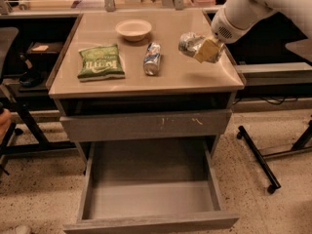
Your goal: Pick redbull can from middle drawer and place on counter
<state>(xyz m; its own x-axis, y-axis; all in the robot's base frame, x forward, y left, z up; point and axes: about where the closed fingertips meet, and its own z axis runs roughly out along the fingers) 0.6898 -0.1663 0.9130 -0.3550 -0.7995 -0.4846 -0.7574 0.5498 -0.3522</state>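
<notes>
The redbull can (187, 42), silvery-grey, is held in my gripper (201, 48) over the right side of the beige counter (185, 74). The can is tilted on its side, and it does not touch the counter top. My white arm comes in from the upper right. The middle drawer (151, 222) is pulled wide open below, with a plain grey front, and its inside is empty.
On the counter lie a blue-and-silver can (152, 58), a green chip bag (100, 61) and a white bowl (133, 29). A shut grey drawer front with pale scratches (146, 125) sits above the open drawer. A chair base (258, 160) stands at the right.
</notes>
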